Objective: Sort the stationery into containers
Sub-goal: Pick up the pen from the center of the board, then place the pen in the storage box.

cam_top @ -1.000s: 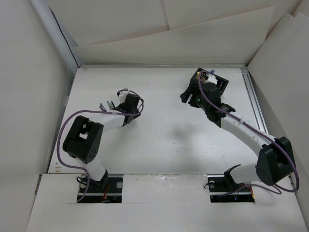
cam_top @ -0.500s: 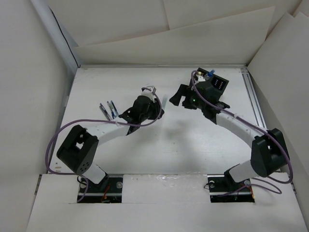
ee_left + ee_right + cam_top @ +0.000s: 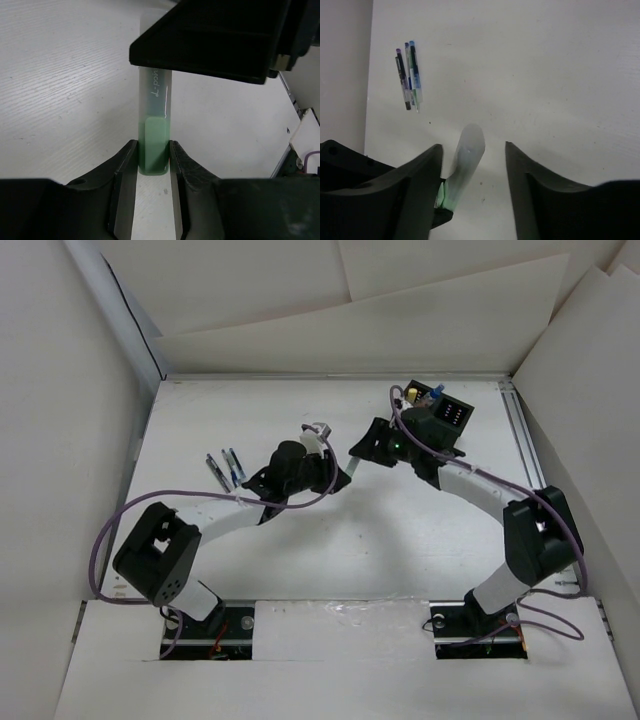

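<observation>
Left wrist cam: your left gripper point(image 3: 154, 150) is clamped on the green-ended pen point(image 3: 155, 95), right gripper point(image 3: 472, 150) hangs open around its tip. Release too early and it probably drops.

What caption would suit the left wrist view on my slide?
Left gripper's jaws clamp a translucent green-ended pen, its middle hidden behind the right gripper.

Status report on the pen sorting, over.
Left gripper shut on green-ended pen. Right gripper open at its free end. Other pens on table, box beyond. Nothing blocking.
</observation>
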Robot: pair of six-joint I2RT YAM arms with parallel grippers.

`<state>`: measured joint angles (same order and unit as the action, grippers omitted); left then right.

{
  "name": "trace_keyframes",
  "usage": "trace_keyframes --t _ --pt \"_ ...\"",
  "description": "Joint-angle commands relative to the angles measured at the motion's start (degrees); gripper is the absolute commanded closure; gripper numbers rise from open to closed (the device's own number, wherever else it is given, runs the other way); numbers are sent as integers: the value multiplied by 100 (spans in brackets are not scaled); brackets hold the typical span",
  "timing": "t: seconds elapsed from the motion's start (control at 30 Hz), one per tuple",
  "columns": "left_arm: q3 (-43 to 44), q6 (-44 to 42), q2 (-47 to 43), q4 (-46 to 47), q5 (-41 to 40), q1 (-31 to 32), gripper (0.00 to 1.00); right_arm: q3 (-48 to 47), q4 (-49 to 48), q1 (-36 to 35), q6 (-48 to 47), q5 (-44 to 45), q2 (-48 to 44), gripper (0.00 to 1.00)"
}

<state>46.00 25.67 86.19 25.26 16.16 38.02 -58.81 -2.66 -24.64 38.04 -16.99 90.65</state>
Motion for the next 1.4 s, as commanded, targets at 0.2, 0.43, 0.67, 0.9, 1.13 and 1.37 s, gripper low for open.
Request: trace_keyframes --t 0.2,0.43,0.67,0.9,1.13,1.37 --pt "-109 -115 -384 533 475 -23 88 -395 -561 83 212 -234 199 86" --pt "-214 -9 -524 533 318 -23 44 -561 -561 372 212 -23 -56 99" --pt "-381 105 -999 481 -25 -23 29 -1457 62 987 -129 1371 -118 100" --pt "-381 272 -842 428 141 -23 29 -2635 221 1111 -937 3693 452 100" --pt "-372 325 -902 428 300 -23 29 -3602 476 979 -1825 4897 1428 100" --pt "-372 429 -894 480 352 -128 29 -3814 476 856 -2011 5487 1886 100"
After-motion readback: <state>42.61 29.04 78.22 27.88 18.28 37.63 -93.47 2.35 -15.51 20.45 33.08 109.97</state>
